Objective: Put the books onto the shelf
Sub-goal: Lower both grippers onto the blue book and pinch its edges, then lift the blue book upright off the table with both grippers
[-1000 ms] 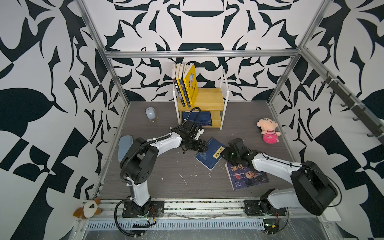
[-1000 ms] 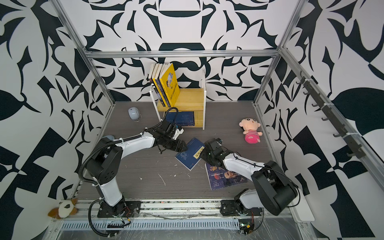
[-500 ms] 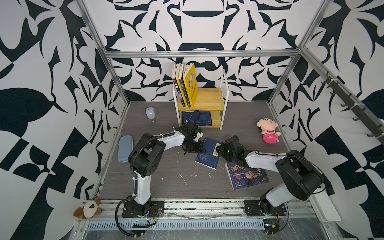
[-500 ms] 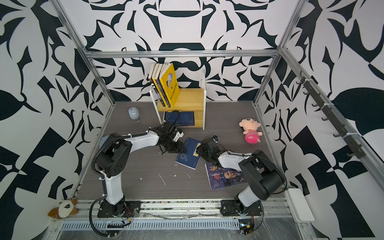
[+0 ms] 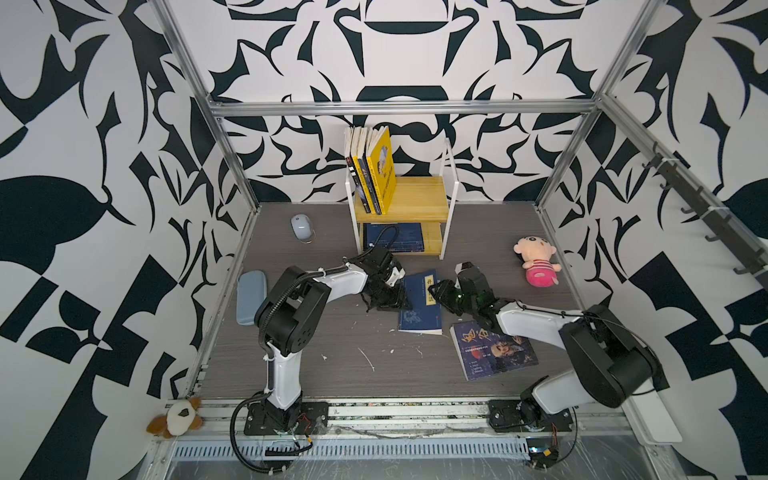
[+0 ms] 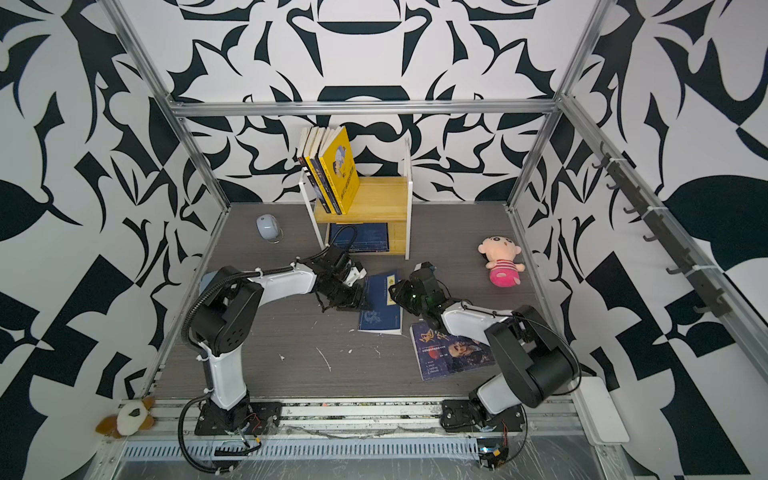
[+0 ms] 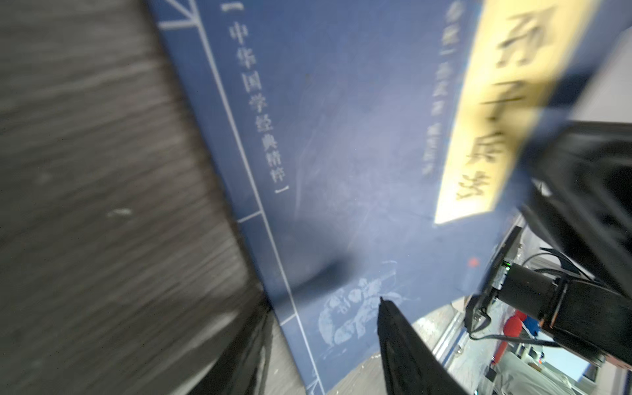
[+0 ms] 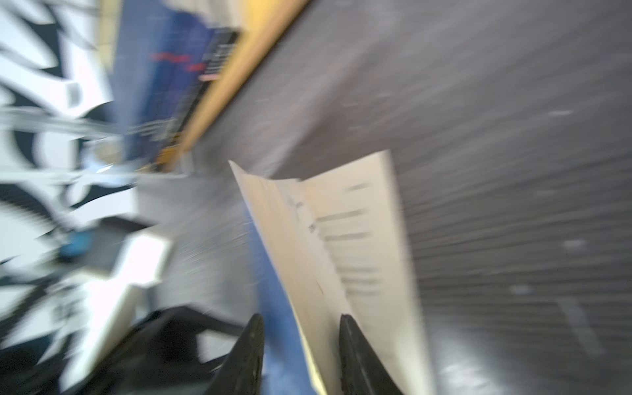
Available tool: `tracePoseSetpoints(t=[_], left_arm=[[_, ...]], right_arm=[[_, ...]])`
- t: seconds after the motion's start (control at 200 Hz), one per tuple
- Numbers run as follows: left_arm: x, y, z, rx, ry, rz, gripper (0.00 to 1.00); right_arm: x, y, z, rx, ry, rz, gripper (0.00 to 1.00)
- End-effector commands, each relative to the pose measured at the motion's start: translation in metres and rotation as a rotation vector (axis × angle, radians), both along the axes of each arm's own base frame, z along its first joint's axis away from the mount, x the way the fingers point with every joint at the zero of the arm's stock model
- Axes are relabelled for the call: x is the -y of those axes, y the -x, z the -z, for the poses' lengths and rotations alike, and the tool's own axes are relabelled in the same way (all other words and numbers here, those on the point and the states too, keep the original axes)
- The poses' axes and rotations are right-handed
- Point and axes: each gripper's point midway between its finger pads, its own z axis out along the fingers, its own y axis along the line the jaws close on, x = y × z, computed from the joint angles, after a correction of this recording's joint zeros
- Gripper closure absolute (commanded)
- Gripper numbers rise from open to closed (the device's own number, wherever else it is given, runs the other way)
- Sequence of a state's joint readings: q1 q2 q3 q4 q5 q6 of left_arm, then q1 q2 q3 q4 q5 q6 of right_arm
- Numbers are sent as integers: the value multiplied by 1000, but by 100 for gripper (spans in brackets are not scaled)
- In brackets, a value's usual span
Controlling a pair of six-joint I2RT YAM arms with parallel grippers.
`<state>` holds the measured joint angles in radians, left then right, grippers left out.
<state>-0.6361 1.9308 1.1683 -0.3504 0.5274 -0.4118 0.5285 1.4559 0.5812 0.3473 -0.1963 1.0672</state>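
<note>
Shelf (image 5: 419, 195) holds upright books (image 5: 376, 170), flat book (image 5: 409, 241) below — two left. Right gripper (image 8: 300, 318) pinches navy book (image 5: 420, 309); left gripper (image 7: 321, 307) straddles it, grip unclear; portrait book (image 5: 494, 351) untouched.

Grey tabletop (image 5: 353, 374): shelf (image 5: 419, 195) at back, white mouse (image 5: 300, 226), grey case (image 5: 250, 297), pink doll (image 5: 537, 266), navy book (image 5: 422, 309), portrait book (image 5: 494, 351).

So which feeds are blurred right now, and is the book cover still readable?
Right wrist view: heavy motion smear, the navy book and shelf streaked, nothing readable. Left wrist view: milder blur, small white cover text legible, yellow title strip smeared. Both top views: sharp and evenly lit.
</note>
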Motion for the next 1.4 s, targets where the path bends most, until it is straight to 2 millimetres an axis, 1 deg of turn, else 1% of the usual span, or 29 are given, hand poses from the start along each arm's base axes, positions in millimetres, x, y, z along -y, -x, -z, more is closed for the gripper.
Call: tracePoseSetpoints(t=[0.0, 0.05, 0.135, 0.31, 0.44, 0.54, 0.655, 0.725, 0.795, 0.845, 0.875, 0.94, 0.99, 1.055, 1.075, 1.12, 1.165, 1.225, 1.255, 1.275, 1.285, 1.3, 1.395], left_arm=[[1, 21, 15, -52, -9, 38, 46], [1, 21, 14, -51, -6, 39, 46], [1, 21, 14, -51, -7, 40, 46], [1, 20, 12, -44, -5, 42, 46], [0, 21, 11, -41, -6, 42, 46], [-2, 21, 13, -42, -9, 41, 46], [-1, 21, 13, -40, -9, 41, 47], [-1, 21, 13, -41, -7, 40, 47], [-1, 21, 14, -42, -8, 40, 47], [-1, 21, 14, -43, -8, 40, 47], [-1, 21, 14, -43, -6, 41, 47], [-1, 21, 13, -45, -4, 42, 47], [0, 22, 10, -44, 1, 44, 47], [0, 22, 1, -25, 11, 55, 44], [-1, 21, -2, -15, 12, 58, 42], [-2, 21, -11, 19, 13, 73, 37], [-5, 21, -23, 60, 13, 89, 29], [-10, 22, -41, 131, 18, 129, 20], [-13, 24, -51, 164, 24, 152, 17], [-14, 25, -57, 189, 29, 169, 16], [-15, 26, -61, 201, 32, 177, 13], [-17, 26, -66, 218, 36, 188, 10], [-30, 32, -99, 317, 85, 251, 4]], right_arm=[[-27, 23, -23, 34, -91, -160, 60], [-28, 24, -25, 37, -96, -169, 60], [-30, 26, -20, 26, -97, -182, 61], [-31, 28, 1, -22, -89, -191, 59], [-25, 27, 10, -36, -45, -171, 53], [-19, 24, 11, -31, -1, -174, 51], [-10, 25, 17, -39, 64, -182, 49], [-5, 26, 21, -46, 66, -182, 48], [-6, 27, 23, -53, 46, -193, 48], [-10, 28, 24, -61, 35, -214, 51], [-11, 28, 22, -59, 33, -221, 54], [-12, 27, 16, -39, 27, -232, 68], [-11, 25, 10, -17, 31, -236, 82], [-10, 23, 2, 6, 47, -248, 97], [-9, 22, -1, 14, 54, -252, 100], [-8, 21, -7, 32, 62, -265, 100], [-6, 20, -13, 50, 71, -278, 100], [-7, 19, -25, 83, 76, -312, 100], [-8, 19, -32, 101, 80, -334, 100], [-8, 19, -36, 113, 85, -349, 100], [-9, 19, -39, 118, 84, -356, 100], [-10, 20, -42, 129, 87, -373, 100], [-18, 24, -65, 209, 101, -477, 100]])
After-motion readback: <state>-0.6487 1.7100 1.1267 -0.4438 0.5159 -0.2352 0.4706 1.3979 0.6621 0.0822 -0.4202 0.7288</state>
